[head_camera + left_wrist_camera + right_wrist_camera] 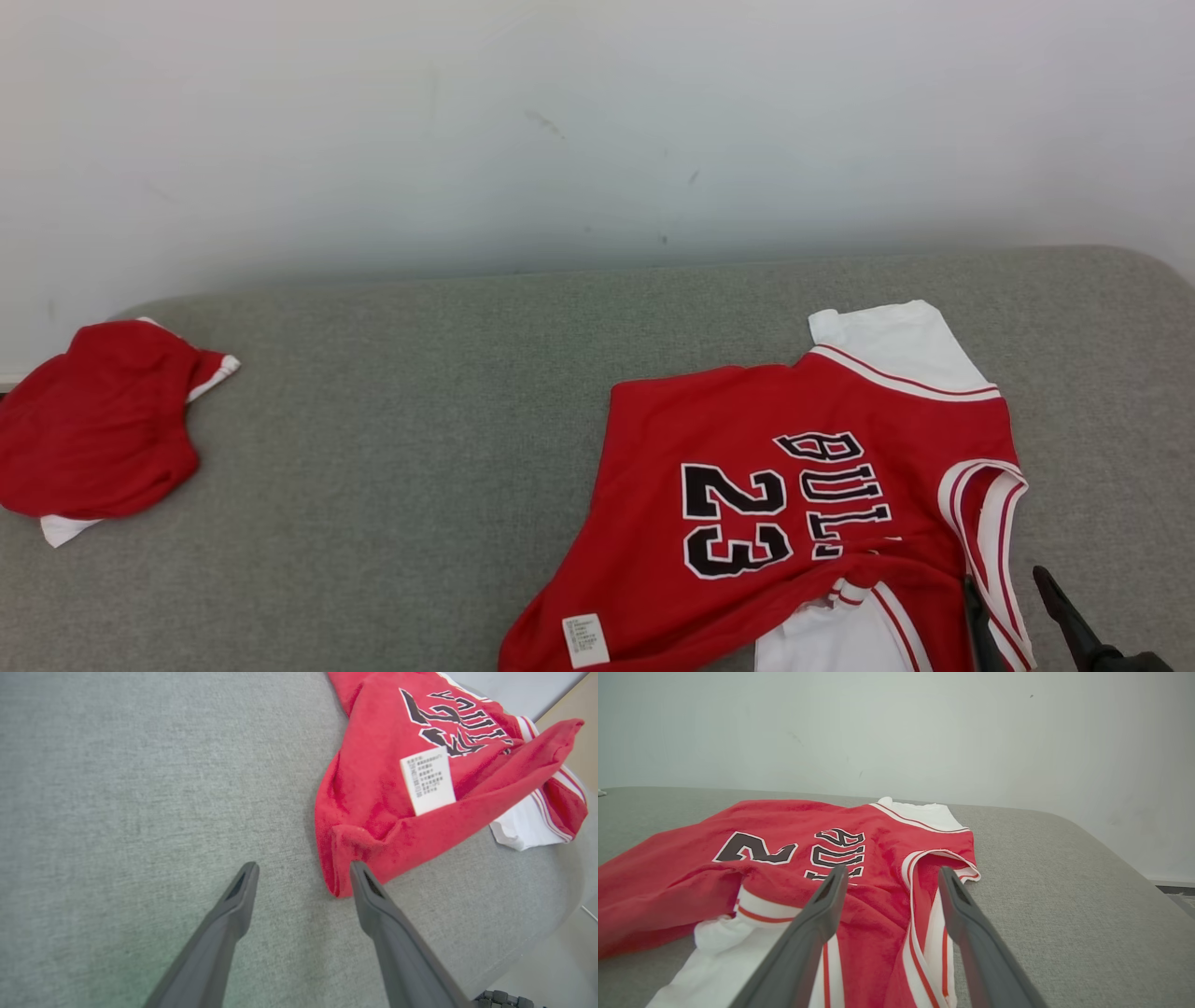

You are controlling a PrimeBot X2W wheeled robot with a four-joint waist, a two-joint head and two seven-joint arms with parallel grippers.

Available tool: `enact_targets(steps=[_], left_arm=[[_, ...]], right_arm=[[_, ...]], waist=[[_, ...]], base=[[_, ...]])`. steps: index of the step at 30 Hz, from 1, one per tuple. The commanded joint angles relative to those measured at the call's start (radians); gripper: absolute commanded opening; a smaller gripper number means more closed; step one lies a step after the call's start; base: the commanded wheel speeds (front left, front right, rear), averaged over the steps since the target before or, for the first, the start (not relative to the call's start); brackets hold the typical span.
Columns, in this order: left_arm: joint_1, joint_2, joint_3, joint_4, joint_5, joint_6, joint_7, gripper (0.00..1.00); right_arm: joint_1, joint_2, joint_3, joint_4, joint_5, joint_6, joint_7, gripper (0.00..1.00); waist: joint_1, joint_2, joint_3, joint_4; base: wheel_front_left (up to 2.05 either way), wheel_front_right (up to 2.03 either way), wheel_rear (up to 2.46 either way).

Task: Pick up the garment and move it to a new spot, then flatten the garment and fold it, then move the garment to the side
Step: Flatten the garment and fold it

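Grey woven padding (117, 788) covers the work surface. Nearest the camera, the left gripper (303, 865) hangs over it with its two dark fingers spread wide and nothing between them. The finger on that view's right overlaps the bunched hem corner of the red jersey (373, 812); whether it touches the cloth cannot be told. Just beyond, a white care label (427, 780) lies on the turned-over hem, its print too small to read.

The right gripper (889, 872) is likewise spread, its fingers straddling the red-and-white armhole trim (924, 933) without pinching it. The head view cuts this gripper off at its bottom edge, along with the jersey's lower part.

The jersey lies crumpled on the right half of the padding. The number 23 shows, but the last letters of the lettering are lost in a fold. White cloth (896, 345) sticks out from under it at both ends; what it belongs to is unclear.

Farther left and well apart, a second red garment (93, 420) sits in a heap, clipped by the frame edge. Behind stands a pale, scuffed wall (597, 121).
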Motion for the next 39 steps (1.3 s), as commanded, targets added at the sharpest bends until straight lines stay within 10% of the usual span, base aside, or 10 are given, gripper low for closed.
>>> enact_targets(steps=[1,14,25,39], left_arm=[[0.023,0.014,0.009,-0.004,-0.006,0.009,-0.013,1.00],[0.158,-0.028,0.329,-0.234,0.166,0.132,-0.041,1.00],[0.276,-0.225,0.607,-0.307,0.421,0.046,-0.041,1.00],[0.312,-0.344,0.786,-0.279,0.575,-0.099,-0.041,1.00]], right_arm=[[0.012,-0.005,-0.003,-0.001,0.005,-0.003,-0.003,1.00],[0.016,-0.005,-0.014,-0.017,-0.004,-0.003,-0.003,1.00],[0.030,-0.014,-0.028,-0.025,-0.020,-0.003,-0.003,1.00],[0.053,-0.010,-0.050,-0.004,-0.055,-0.003,-0.003,1.00]], waist=[[0.0000,0.0000,-0.001,0.002],[0.0000,0.0000,-0.010,0.029],[0.0000,0.0000,-0.058,0.033],[0.0000,0.0000,-0.088,0.034]], base=[[0.00,0.00,0.00],[0.00,0.00,0.00],[0.00,0.00,0.00],[0.00,0.00,0.00]])
